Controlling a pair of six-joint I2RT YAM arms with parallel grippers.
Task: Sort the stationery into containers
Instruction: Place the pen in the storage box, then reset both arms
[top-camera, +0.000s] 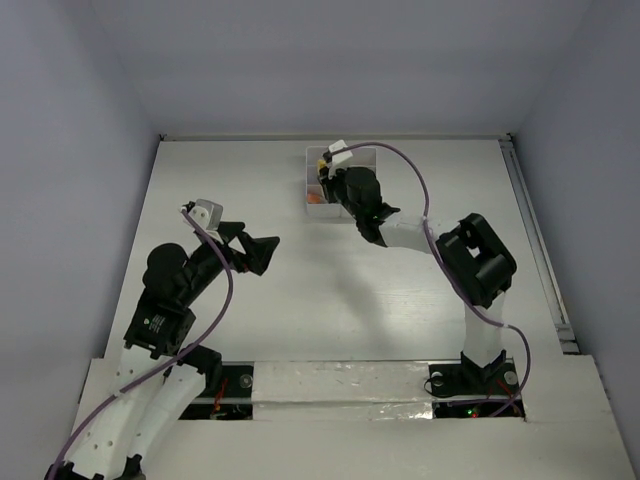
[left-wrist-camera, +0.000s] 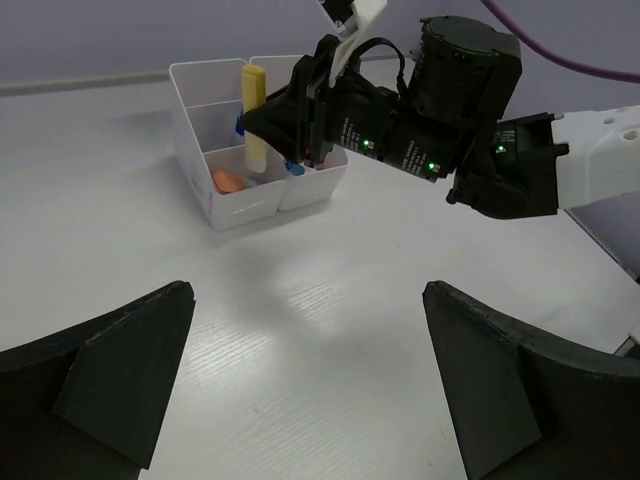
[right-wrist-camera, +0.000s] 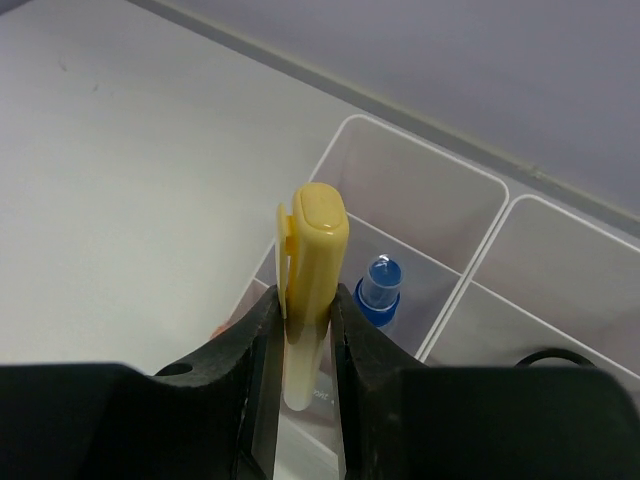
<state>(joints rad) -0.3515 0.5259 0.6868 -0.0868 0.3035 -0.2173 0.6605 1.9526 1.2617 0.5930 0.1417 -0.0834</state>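
Right gripper: fingers nearly closed, clamped on the yellow pen. The pen is upright, with its clip at 9 o'clock in the right wrist view. Its lower end shows between the fingers, clear of the tray floor.

Tray sits at 12 o'clock on the table in the top view. The right wrist covers about half of it, so most compartments are unreadable from above. Only a yellow speck and an orange speck show, at its 9 o'clock side.

The left wrist view gives more. The pen is held up over the tray with its cap well above the rim, and its lower part shows plainly above the near wall. Can't tell which compartment it is over. Orange eraser lies in the nearest compartment of the column at 9 o'clock and is clear only in this view.

Blue-capped pen stands just beside the yellow pen at 3 o'clock, its body cut off by the finger. The top view doesn't show it.

Black loop at 5 o'clock in the right wrist view is mostly cut off, possibly a scissors handle.

Left gripper: fingers spread as wide as they go, holding nothing, bare table between them. Only the tips show, at 7 and 5 o'clock of the frame. The top view puts it at 9 o'clock of table centre, well apart from the tray.
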